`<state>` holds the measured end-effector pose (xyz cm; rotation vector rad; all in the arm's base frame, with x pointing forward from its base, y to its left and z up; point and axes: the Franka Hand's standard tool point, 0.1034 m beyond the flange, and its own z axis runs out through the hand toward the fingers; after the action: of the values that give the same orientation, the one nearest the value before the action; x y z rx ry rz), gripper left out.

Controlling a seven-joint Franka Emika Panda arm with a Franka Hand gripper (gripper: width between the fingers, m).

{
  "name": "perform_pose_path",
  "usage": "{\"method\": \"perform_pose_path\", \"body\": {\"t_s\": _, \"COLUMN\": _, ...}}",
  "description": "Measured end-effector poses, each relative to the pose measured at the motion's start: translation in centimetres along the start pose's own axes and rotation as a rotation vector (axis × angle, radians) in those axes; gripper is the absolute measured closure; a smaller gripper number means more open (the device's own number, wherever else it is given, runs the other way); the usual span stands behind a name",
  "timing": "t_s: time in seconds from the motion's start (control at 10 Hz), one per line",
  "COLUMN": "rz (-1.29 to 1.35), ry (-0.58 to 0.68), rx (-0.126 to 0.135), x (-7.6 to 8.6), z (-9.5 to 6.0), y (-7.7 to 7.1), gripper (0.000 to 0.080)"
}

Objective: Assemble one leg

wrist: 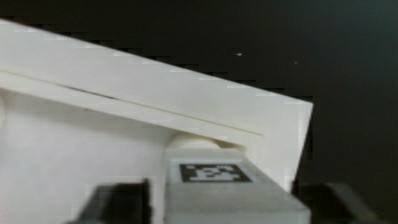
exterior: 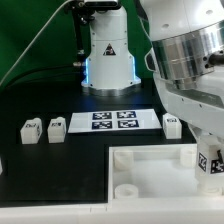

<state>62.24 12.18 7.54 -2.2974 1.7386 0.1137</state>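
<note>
My gripper (exterior: 207, 160) is open around a leg (exterior: 211, 163), a small white block whose marker tag faces out. It is at the near right corner of the large white panel (exterior: 150, 178); I cannot tell whether it touches the panel. In the wrist view the leg (wrist: 215, 172) sits between the two dark fingers (wrist: 121, 204) of my gripper (wrist: 228, 206), both clear of its sides. The panel (wrist: 89, 130) lies beneath, with a round corner socket (wrist: 198, 144) just past the leg. Three more legs stand on the table: two on the exterior view's left (exterior: 30, 130) (exterior: 56, 129) and one on its right (exterior: 171, 124).
The marker board (exterior: 110, 120) lies flat on the black table behind the panel. The robot's white base (exterior: 108, 55) stands at the back centre, with a cable running off to the exterior view's left. My arm's large white body fills the upper right of the exterior view.
</note>
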Motion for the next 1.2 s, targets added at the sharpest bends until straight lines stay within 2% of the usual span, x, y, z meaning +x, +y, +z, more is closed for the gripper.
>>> {"method": "perform_pose_path", "body": {"t_s": 0.1, "rz": -0.01, "ry": 0.0, "rx": 0.0, "x": -0.04, "z": 0.01, "y": 0.0, "gripper": 0.026}}
{"method": "perform_pose_path", "body": {"t_s": 0.2, "rz": -0.213, "ry": 0.003, "rx": -0.024, "x": -0.03, "z": -0.01, "y": 0.25, "gripper": 0.0185}}
{"method": "perform_pose_path", "body": {"t_s": 0.4, "rz": -0.581, "ry": 0.031, "rx": -0.073, "x": -0.23, "z": -0.84, "y": 0.0, "gripper": 0.0157}}
{"method": "perform_pose_path", "body": {"t_s": 0.6, "rz": -0.788, "ry": 0.027, "rx": -0.076, "x": 0.03, "z": -0.59, "y": 0.1, "gripper": 0.0152}}
{"method": "perform_pose_path", "body": {"t_s": 0.8, "rz": -1.192, "ry": 0.042, "rx": -0.125, "x": 0.27, "z": -0.89, "y": -0.35, "gripper": 0.015}}
{"method": "perform_pose_path", "body": {"t_s": 0.9, "rz": -1.351, "ry": 0.032, "rx": -0.13, "x": 0.45, "z": -0.65, "y": -0.51, "gripper": 0.015}}
{"method": "perform_pose_path", "body": {"t_s": 1.1, "rz": -1.33, "ry": 0.034, "rx": -0.126, "x": 0.36, "z": -0.55, "y": -0.48, "gripper": 0.015}}
{"method": "perform_pose_path", "body": {"t_s": 1.2, "rz": -1.319, "ry": 0.035, "rx": -0.125, "x": 0.36, "z": -0.55, "y": -0.48, "gripper": 0.0283}}
